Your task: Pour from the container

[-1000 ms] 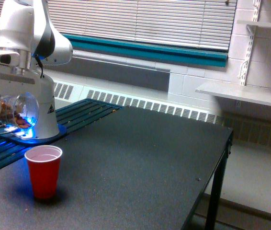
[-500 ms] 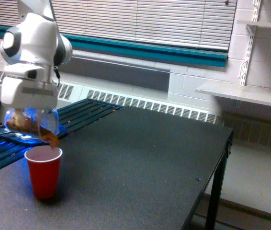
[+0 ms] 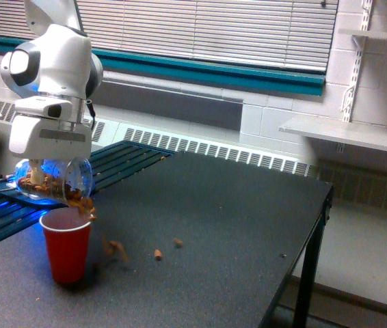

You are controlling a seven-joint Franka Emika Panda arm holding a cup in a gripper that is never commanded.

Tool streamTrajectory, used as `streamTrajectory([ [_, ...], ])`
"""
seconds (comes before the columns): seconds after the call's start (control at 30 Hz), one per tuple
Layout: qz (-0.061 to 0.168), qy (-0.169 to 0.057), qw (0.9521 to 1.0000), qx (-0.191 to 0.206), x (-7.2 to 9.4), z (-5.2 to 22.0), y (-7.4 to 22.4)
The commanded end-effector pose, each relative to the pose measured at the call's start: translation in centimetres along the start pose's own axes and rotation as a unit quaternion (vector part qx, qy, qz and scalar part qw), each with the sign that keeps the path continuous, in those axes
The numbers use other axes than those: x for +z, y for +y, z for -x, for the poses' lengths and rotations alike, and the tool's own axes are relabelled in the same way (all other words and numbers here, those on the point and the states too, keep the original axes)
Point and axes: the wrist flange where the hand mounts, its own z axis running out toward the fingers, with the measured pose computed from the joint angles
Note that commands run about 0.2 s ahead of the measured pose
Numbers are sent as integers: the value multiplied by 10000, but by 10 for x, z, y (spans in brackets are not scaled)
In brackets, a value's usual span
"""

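The container [image 3: 55,180], a clear rounded jar with brown nuts inside, hangs tipped just above the red cup [image 3: 65,246]. My gripper [image 3: 46,162] is shut on the container from above; its fingers are mostly hidden behind the jar. Nuts spill from the container's mouth [image 3: 82,202] at the cup's right rim. Some loose nuts [image 3: 116,249] are in the air or lying on the black table [image 3: 234,232] right of the cup, with two more nuts [image 3: 158,255] farther right. The cup stands upright near the table's front left.
A blue-lit base [image 3: 36,195] sits behind the cup on a dark slatted surface [image 3: 125,158]. The table's right edge [image 3: 316,225] drops to the floor. A radiator [image 3: 234,154] and blinds line the back wall; shelves [image 3: 344,133] are at the right.
The arm swung the container from the left to above the cup and tipped it. Nuts began falling, and several have now landed on the table right of the cup.
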Motion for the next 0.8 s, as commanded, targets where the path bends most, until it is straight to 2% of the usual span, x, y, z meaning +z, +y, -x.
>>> streamTrajectory([
  [0.03, -8, 119, 9996, 246, -2, -6, 2],
  [0.8, 64, 151, 9994, 319, -5, -1, 26],
])
